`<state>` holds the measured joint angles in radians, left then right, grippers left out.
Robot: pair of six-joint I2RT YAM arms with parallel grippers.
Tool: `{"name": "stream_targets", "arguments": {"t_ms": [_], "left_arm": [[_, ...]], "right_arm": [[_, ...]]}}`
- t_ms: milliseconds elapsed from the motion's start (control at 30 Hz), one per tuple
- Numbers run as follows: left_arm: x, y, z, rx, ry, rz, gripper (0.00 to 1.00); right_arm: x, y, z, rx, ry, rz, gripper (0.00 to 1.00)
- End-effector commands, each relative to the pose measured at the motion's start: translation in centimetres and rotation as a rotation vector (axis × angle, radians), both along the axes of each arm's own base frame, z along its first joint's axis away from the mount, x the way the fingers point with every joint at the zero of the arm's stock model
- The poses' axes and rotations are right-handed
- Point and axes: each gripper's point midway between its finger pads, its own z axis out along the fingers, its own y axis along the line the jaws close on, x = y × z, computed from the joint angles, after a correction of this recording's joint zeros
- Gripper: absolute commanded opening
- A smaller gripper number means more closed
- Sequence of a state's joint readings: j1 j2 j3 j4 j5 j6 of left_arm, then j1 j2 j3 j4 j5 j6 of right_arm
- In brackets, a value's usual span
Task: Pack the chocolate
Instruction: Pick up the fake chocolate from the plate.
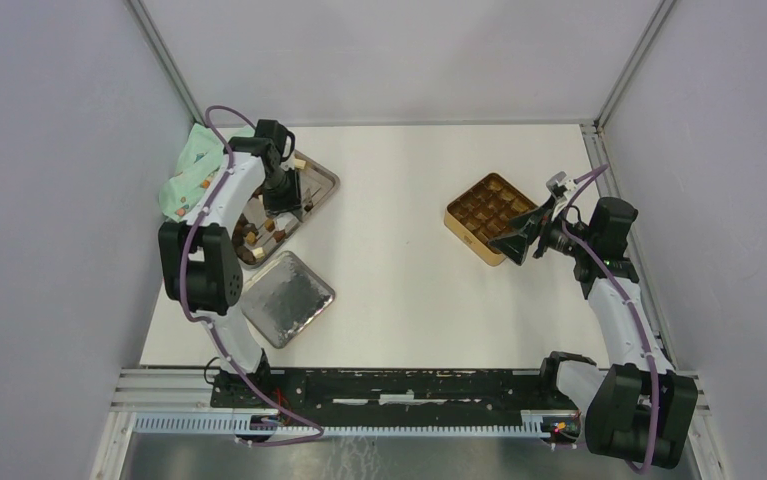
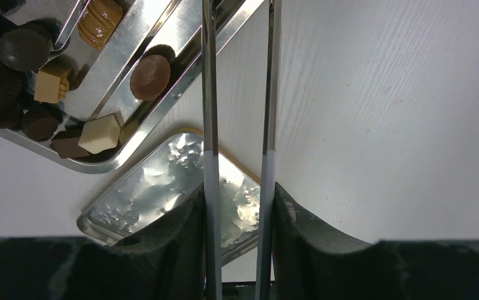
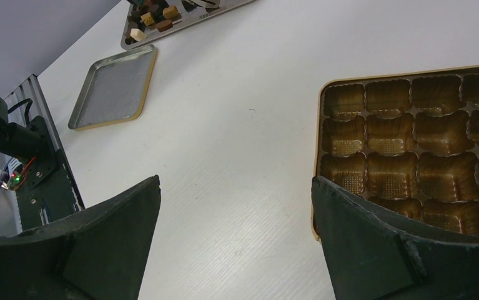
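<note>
We've got the white table (image 1: 399,270), and on it the tray (image 1: 321,178) sits ahead-left of the left gripper (image 2: 240,200), a second tray (image 2: 155,187) near its fingers. Over at the right gripper (image 3: 235,181), the gold tin (image 3: 411,125) lies just beside the right finger, and those jaws gape wide, holding nothing. The left gripper is clamped on thin tongs (image 2: 210,94). The chocolate (image 2: 99,133) lies heaped in the first tray, just left of the tong blades.
</note>
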<state>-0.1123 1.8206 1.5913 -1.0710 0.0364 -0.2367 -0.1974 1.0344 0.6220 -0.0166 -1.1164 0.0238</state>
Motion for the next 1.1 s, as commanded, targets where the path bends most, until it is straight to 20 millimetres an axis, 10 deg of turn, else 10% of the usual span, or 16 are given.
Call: {"name": "stream_targets", "arguments": {"t_ms": [0, 133, 300, 833, 1067], "left_arm": [[1.6, -0.1, 1.2, -0.011, -0.062, -0.059, 0.42], [1.6, -0.2, 1.0, -0.014, -0.056, -0.060, 0.37], [1.9, -0.4, 1.7, -0.026, -0.075, -0.055, 0.02], [0.2, -0.6, 4.5, -0.060, -0.187, -0.026, 0.02], [-0.9, -5.1, 8.7, -0.308, -0.305, -0.075, 0.02]], "right_arm": [[-0.1, 0.0, 0.5, -0.014, -0.049, 0.005, 0.95], [-0.1, 0.0, 0.6, -0.014, -0.052, 0.006, 0.95], [-0.1, 0.0, 0.6, -0.013, -0.049, 0.007, 0.95], [0.1, -0.4, 1.0, -0.020, -0.064, -0.012, 0.95], [1.0, -2.0, 1.5, -0.061, -0.079, -0.075, 0.95]]}}
